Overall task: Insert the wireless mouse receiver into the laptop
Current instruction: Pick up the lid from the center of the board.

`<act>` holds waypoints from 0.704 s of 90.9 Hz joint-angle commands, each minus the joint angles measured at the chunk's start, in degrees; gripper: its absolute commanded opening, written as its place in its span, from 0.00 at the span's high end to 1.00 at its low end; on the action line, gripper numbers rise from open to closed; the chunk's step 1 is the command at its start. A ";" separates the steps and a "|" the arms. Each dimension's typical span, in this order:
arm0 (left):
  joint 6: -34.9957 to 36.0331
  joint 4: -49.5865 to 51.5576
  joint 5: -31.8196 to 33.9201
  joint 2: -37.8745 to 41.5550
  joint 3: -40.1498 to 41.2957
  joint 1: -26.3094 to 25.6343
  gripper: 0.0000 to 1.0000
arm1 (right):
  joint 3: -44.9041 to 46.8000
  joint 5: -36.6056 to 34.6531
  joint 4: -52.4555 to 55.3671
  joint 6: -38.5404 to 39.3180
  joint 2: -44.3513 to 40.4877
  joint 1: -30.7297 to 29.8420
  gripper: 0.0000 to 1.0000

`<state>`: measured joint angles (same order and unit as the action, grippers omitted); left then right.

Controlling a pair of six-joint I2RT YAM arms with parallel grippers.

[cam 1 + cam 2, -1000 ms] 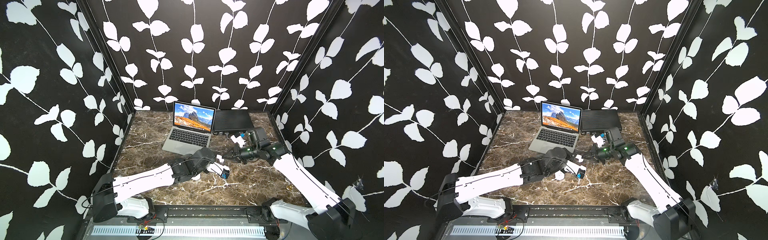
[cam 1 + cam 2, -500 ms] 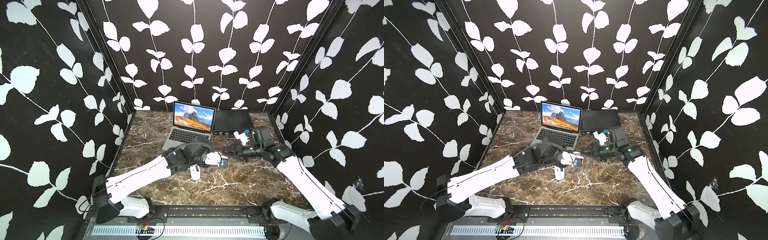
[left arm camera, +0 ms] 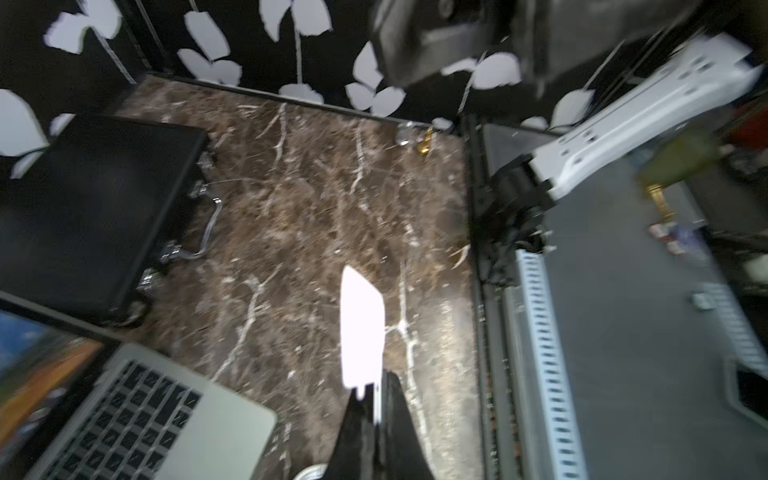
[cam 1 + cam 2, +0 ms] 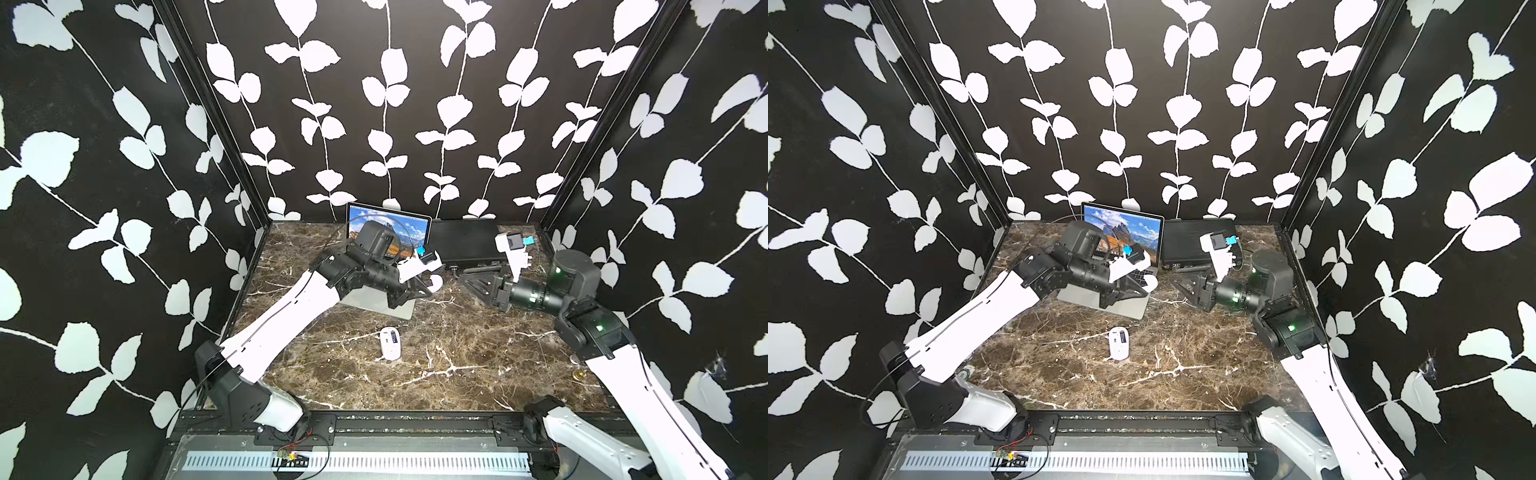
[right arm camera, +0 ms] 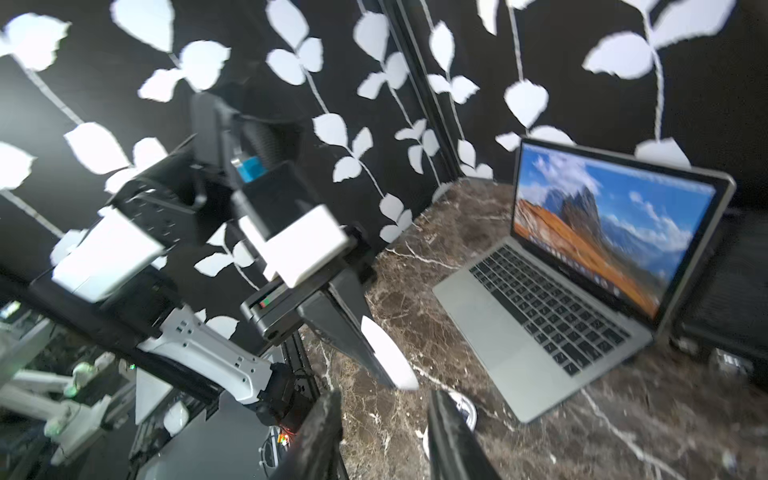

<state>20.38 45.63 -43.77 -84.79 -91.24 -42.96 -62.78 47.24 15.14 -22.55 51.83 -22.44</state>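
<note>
On the open worktop [image 4: 457,365] in front of the laptop [image 4: 370,304], the mouse [image 4: 390,343] lies alone with its top cover off, touched by neither arm. We read that pose as deliberate: the dark recess in its opened top faces upward, where a hand coming from above could reach it. We cannot make out the receiver itself, so whether it sits in that recess is only our guess.

The left hand [image 4: 424,286] is closed on a thin white curved cover [image 4: 437,281], pinched by one edge at the fingertips and held in the air over the laptop's near right corner. Held up there, the cover is clear of the mouse and leaves the space above it free, which we take to be the reason for carrying it aside.

The right hand [image 4: 465,283] hangs near the black case [image 4: 465,243], its fingers pointing toward the left arm, parted a little way with nothing between them. We judge that it is the one free to fetch the receiver.

The laptop stands open at the back with its screen lit. Its right side faces the case beside it, and we cannot see a port from here.
</note>
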 commanded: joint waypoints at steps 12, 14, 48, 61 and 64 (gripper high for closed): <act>-3.78 9.07 -14.22 -2.84 -6.68 0.29 1.00 | -3.77 15.82 -3.73 9.74 6.56 -0.13 0.69; -3.44 9.36 -14.08 -2.77 -6.85 0.28 1.00 | -4.30 16.23 -2.11 10.69 7.19 -0.32 0.70; 0.54 12.80 -10.65 -2.39 -8.55 1.27 1.00 | -6.57 21.14 4.75 11.48 12.58 -2.30 0.76; -0.14 12.14 -12.56 -2.48 -8.43 2.40 1.00 | -7.28 22.19 8.15 12.98 13.86 -3.31 0.79; 0.08 12.36 -12.38 -2.48 -8.56 2.44 1.00 | -7.27 22.08 8.10 12.98 13.90 -3.45 0.81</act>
<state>19.55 56.95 -54.57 -88.07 -98.43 -41.25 -68.60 66.89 21.52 -10.85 65.54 -25.02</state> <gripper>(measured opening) 0.047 0.215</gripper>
